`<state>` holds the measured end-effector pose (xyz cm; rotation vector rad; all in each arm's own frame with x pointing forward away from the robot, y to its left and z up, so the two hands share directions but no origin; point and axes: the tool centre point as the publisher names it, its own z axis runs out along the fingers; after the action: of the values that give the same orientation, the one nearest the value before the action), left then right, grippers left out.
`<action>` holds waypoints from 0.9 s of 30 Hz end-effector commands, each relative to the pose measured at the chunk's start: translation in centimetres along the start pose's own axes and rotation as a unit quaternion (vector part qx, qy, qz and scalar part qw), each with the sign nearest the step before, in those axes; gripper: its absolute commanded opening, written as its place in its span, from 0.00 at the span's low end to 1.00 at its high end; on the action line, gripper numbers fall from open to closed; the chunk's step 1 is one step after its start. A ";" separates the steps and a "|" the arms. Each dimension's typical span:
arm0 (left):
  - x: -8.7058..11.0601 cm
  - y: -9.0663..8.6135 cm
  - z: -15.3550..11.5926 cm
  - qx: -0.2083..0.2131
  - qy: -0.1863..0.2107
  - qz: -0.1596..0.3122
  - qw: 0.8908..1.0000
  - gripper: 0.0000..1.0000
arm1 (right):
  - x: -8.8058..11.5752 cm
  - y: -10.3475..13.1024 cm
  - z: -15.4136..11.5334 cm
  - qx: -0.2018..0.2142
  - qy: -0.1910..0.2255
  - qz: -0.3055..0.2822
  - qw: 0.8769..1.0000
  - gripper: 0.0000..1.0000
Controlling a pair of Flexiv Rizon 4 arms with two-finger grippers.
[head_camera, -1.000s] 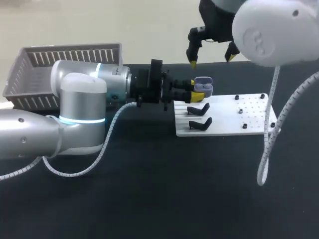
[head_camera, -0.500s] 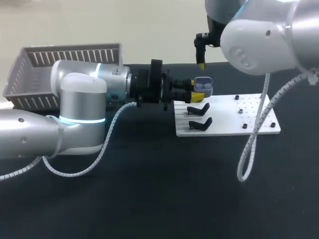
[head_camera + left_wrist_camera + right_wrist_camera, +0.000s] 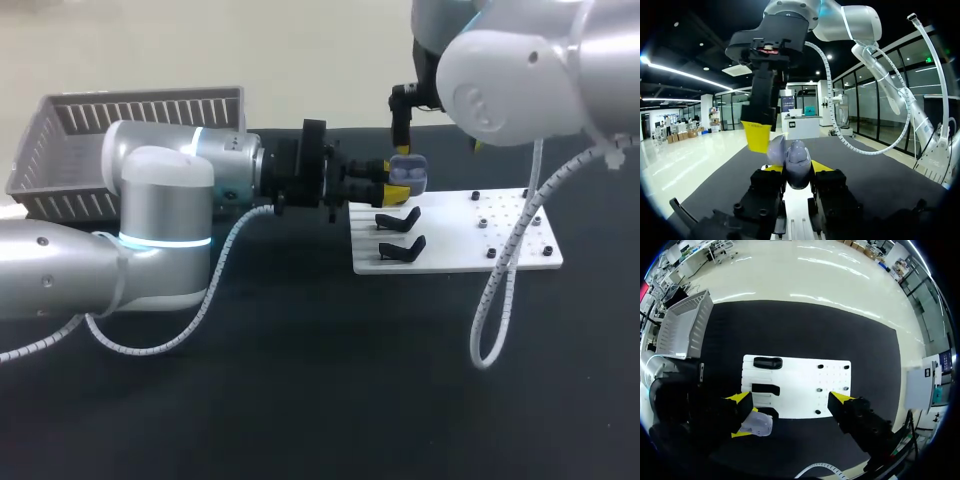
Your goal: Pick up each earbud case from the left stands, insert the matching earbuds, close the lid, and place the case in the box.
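**A:** What is the left gripper (image 3: pixel 388 178) doing?

**B:** It is clamping the earbud case (image 3: pixel 408 172) between its two yellow tips, one on each side. The left arm (image 3: pixel 160 190) is lying almost level over the matte black tabletop (image 3: pixel 300 400), coming in from the left edge.

**A:** How is the case looking?

**B:** It is small and rounded, made of smooth pale lavender-grey plastic with a soft sheen. Its lid seems to be standing open, and two rounded earbuds are showing inside. The case is hanging in the air just over the far-left corner of the white plate (image 3: pixel 480 240), near the tabletop's far edge.

**A:** And the plate itself?

**B:** It is flat, hard and rectangular, and it is dotted with small holes and black screw heads. It is lying toward the tabletop's far-right part. Three black angled stands (image 3: pixel 398 218) are sitting along its left edge.

**A:** What about the right gripper (image 3: pixel 790 400)?

**B:** The right arm (image 3: pixel 510 70) is holding it above the plate, pointing straight down. Its fingers are spread wide and gripping nothing. One yellow fingertip (image 3: pixel 756 137) is hanging just beside the case.

**A:** Where is the basket (image 3: pixel 130 120) sitting?

**B:** At the tabletop's far-left corner, well apart from the case. It is grey plastic with slatted walls.
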<state>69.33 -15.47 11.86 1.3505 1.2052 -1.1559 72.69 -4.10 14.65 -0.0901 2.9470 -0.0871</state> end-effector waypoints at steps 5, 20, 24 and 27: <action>0.1 -0.1 0.0 -0.003 -0.001 0.002 1.000 0.00 | 1.6 0.2 -0.8 -0.007 0.002 -0.006 1.000 1.00; 0.1 -0.1 0.0 -0.003 -0.001 0.002 1.000 0.00 | 4.5 1.1 -11.1 -0.078 -0.162 -0.094 0.979 1.00; 0.1 -0.1 0.0 -0.003 -0.001 0.002 1.000 0.00 | 6.1 2.3 -13.3 -0.112 -0.190 -0.127 0.967 1.00; -0.5 -0.7 -1.1 -0.028 -0.001 -0.016 0.999 0.00 | 6.7 2.8 -14.1 -0.122 -0.206 -0.139 0.961 1.00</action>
<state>69.64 -15.26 12.01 1.3237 1.2222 -1.1685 66.32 0.55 26.76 -0.5127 2.6807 0.1542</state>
